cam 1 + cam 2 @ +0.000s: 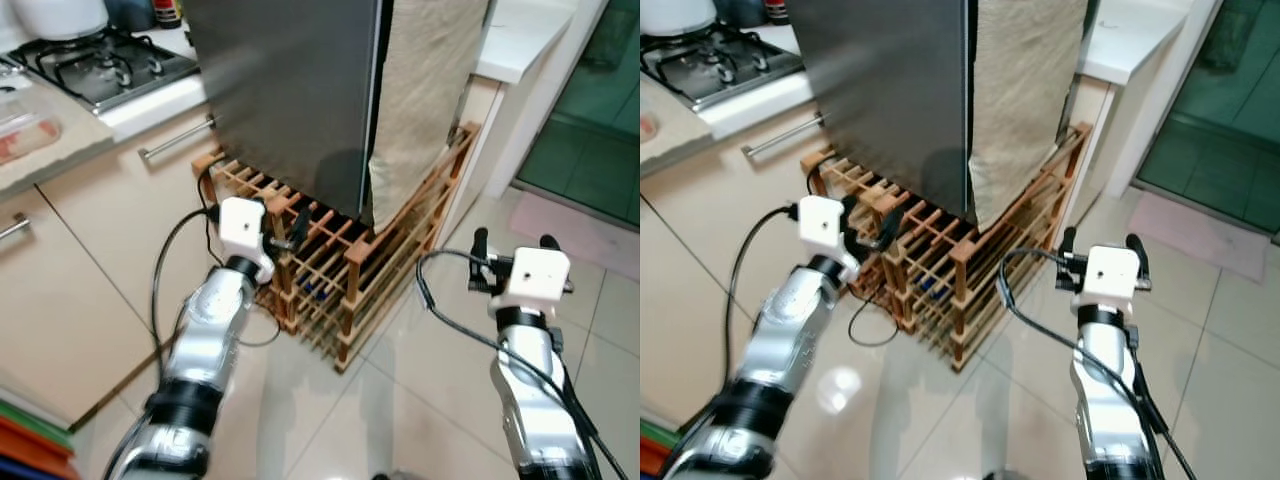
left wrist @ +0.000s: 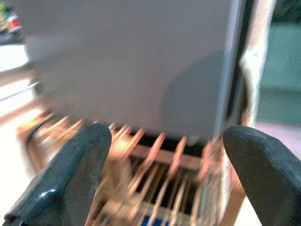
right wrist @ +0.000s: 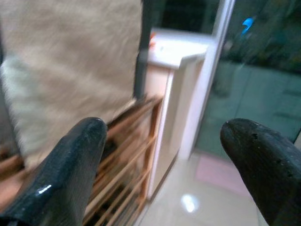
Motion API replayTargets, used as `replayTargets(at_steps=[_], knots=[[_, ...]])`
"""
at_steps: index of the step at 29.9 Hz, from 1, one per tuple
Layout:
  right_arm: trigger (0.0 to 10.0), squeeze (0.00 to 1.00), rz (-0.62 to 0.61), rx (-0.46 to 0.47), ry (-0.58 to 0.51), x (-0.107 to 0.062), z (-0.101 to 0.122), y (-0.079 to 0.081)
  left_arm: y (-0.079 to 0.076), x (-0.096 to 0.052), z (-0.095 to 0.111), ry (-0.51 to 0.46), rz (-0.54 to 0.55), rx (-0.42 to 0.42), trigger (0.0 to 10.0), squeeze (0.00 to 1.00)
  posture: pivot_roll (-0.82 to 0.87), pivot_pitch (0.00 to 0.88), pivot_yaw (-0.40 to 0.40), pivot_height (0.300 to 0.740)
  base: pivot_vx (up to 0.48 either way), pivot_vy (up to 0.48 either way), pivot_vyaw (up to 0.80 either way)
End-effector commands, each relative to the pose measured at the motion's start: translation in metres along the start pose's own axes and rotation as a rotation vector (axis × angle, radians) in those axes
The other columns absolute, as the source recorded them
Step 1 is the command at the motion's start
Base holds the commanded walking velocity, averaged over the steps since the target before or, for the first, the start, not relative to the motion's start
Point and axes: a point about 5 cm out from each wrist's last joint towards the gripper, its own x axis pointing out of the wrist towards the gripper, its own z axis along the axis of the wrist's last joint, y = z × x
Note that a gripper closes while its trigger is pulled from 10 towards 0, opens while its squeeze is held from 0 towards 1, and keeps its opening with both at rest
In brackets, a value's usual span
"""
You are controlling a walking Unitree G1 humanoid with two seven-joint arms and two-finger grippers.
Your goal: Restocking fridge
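Left gripper (image 1: 290, 235) spread, empty, raised just before the tall grey steel fridge (image 1: 290, 90), door closed, on its slatted wooden rack (image 1: 340, 270). Right gripper (image 1: 512, 250) likewise spread, empty, near the beige cloth (image 1: 420, 90) draped down the fridge's side. Restocking apparently not started: door unopened, no goods held.

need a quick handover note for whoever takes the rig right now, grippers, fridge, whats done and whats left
Left gripper: open, empty, raised in front of the wooden rack under the fridge.
Right gripper: open, empty, held over the floor to the right of the rack.
Fridge: grey door shut, a beige towel hanging down its right side.
Done: nothing visible yet; no items to stock are in hand.
Left: open the door, fetch items, load them.
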Motion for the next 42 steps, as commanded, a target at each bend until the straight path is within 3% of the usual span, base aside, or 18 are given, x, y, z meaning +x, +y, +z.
replayTargets(at_steps=[1,5,7,16,33,35,38,40,42], knots=[[10.0,0.00,0.037,0.012,0.004,-0.006,0.003,0.000,0.004,-0.008,-0.005,0.031,-0.017,0.012,10.0,0.00,0.00,0.000,0.004,0.736,0.000,0.000,0.00],[10.0,0.00,0.011,-0.005,0.056,-0.022,-0.008,-0.011,0.009,-0.017,-0.005,0.031,-0.003,0.006,10.0,0.00,-0.01,0.000,0.003,0.736,0.000,0.000,0.00],[10.0,0.00,-0.013,-0.009,0.057,-0.024,-0.006,-0.012,-0.003,-0.016,0.006,-0.032,-0.013,-0.016,10.0,0.00,-0.02,0.000,0.002,0.736,0.000,0.000,0.00],[10.0,0.00,-0.040,-0.011,0.003,-0.007,0.009,-0.013,-0.026,-0.005,0.038,-0.168,-0.036,-0.081,10.0,0.00,-0.03,0.000,0.015,0.736,0.285,0.000,0.00],[10.0,0.00,-0.050,-0.006,-0.009,0.006,0.012,-0.012,-0.038,0.002,0.052,-0.199,-0.084,-0.075,10.0,0.00,-0.02,0.000,0.018,0.736,0.475,0.000,0.00],[10.0,0.00,-0.049,-0.005,-0.008,0.007,0.012,-0.011,-0.040,0.010,0.055,-0.171,-0.064,0.001,10.0,0.00,-0.02,0.000,0.018,0.736,0.000,0.000,0.00],[10.0,0.00,-0.048,-0.005,-0.007,0.007,0.012,-0.011,-0.045,0.021,0.063,-0.156,-0.113,-0.080,10.0,0.00,-0.02,0.000,0.017,0.736,0.000,0.000,0.00],[10.0,0.00,-0.048,-0.005,-0.006,0.006,0.012,-0.011,-0.048,0.024,0.066,-0.154,-0.127,-0.063,10.0,0.00,-0.03,0.000,0.018,0.736,0.000,0.000,0.00],[10.0,0.00,-0.050,-0.008,0.002,0.004,0.010,-0.012,-0.059,0.034,0.078,-0.170,-0.199,-0.096,10.0,0.00,-0.05,0.003,0.024,0.736,0.000,0.000,0.00]])
